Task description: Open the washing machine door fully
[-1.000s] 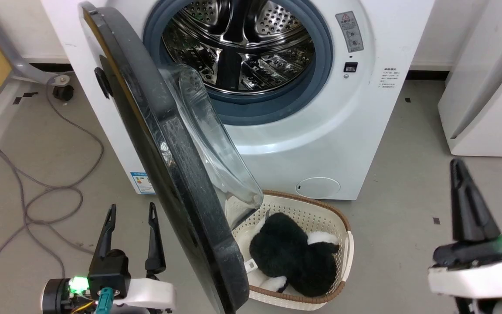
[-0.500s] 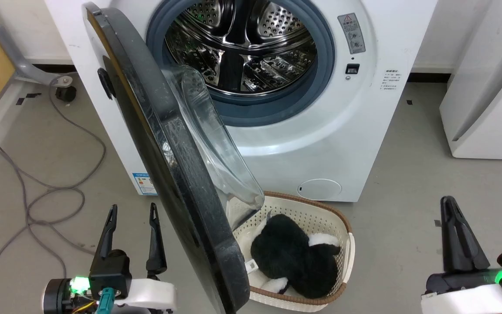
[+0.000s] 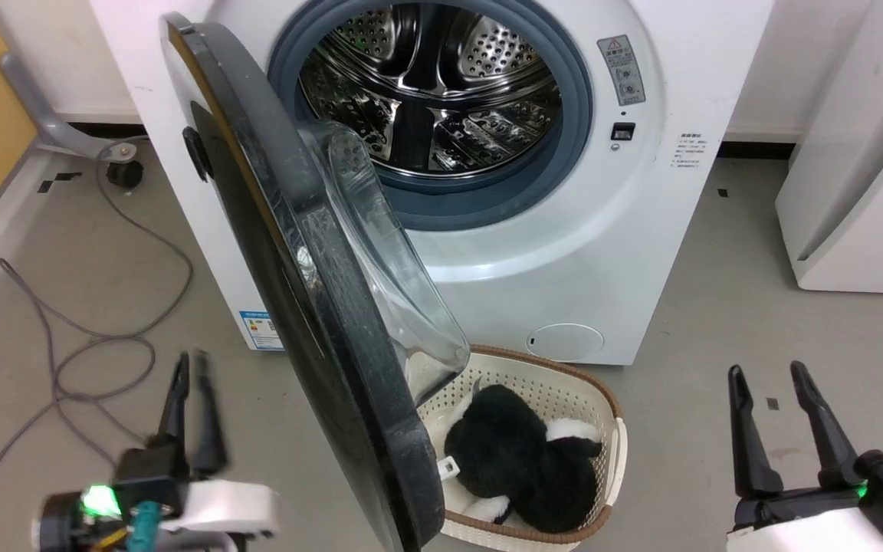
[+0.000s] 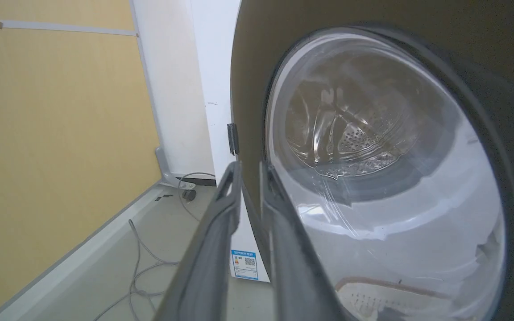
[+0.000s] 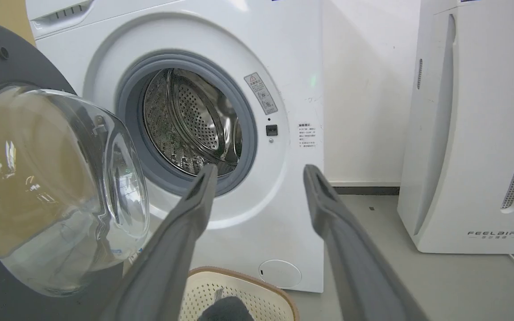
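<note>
The washing machine door (image 3: 273,253), a glossy black disc with a bulging clear glass bowl, stands about half open, swung out on its left-hand hinge edge-on to me. It shows again in the left wrist view (image 4: 373,156) and the right wrist view (image 5: 38,178). Behind it gapes the grey-ringed steel drum opening (image 3: 430,100). My left gripper (image 3: 190,360) hangs low to the left of the door, apart from it. Its fingers are drawn close with a narrow gap (image 4: 249,166) and nothing between them. My right gripper (image 3: 766,370) is open and empty at the lower right (image 5: 260,168).
A cream basket (image 3: 602,399) holding a black-and-white plush toy (image 3: 518,460) sits on the floor right under the door's free edge. A grey cable (image 3: 66,360) loops over the floor at the left. A white appliance (image 3: 855,153) stands at the right.
My right gripper has sunk lower and its fingers have spread from shut to open. My left gripper's fingers have closed in from wide apart. The camera has shifted slightly; the door stands as before.
</note>
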Available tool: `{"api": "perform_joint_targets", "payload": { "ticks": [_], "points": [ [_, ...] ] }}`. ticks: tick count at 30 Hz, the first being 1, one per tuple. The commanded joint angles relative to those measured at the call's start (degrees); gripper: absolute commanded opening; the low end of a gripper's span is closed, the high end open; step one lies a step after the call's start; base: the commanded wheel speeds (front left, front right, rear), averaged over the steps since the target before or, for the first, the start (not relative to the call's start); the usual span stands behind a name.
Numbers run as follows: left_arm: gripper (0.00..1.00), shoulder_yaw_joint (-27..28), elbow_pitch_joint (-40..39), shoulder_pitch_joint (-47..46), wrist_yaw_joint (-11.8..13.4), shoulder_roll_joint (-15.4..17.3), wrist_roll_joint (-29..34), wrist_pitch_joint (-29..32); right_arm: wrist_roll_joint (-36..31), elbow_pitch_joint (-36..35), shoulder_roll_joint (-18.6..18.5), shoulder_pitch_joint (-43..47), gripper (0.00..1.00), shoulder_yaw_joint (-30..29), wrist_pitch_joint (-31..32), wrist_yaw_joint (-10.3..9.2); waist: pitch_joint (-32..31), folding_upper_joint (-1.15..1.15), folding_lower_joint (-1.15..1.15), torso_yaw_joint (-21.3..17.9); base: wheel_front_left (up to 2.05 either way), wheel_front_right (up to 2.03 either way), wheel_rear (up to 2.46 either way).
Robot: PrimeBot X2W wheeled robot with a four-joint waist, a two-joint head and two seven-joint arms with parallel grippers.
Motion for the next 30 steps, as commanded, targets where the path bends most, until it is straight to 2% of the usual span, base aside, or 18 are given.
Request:
{"api": "perform_joint_targets", "payload": {
  "ticks": [1,7,13,22,30],
  "points": [
    [0.00,0.55,-1.14,-0.79,-0.03,0.53,0.13,-0.30,-0.62,0.31,0.26,0.92,1.00,0.12,-0.25,0.05,-0.06,0.00,0.00,0.11,0.00,0.00,0.00],
    [0.00,2.82,-8.52,-4.50,-0.70,2.67,0.86,-0.30,-1.05,0.84,0.26,1.37,1.00,0.30,-0.25,0.05,-0.30,0.00,0.00,0.51,0.00,0.00,0.00],
    [0.00,0.15,-18.61,-7.99,-1.88,3.05,2.28,-0.30,-0.98,1.04,0.26,1.51,1.00,0.66,-0.25,0.05,-0.44,0.00,0.00,0.65,0.00,0.00,0.00],
    [0.00,-9.60,-28.18,-11.44,-5.57,1.76,2.23,-0.30,-0.60,1.40,0.27,1.83,1.00,1.18,-0.25,0.05,-0.53,0.00,0.00,0.72,0.00,0.00,0.00],
    [0.00,-21.24,-30.13,-12.60,-10.46,0.80,2.32,-0.30,-0.59,1.70,0.27,2.03,1.00,0.85,-0.25,0.05,-0.97,0.00,0.00,1.22,0.00,0.00,0.00]
  ]
}}
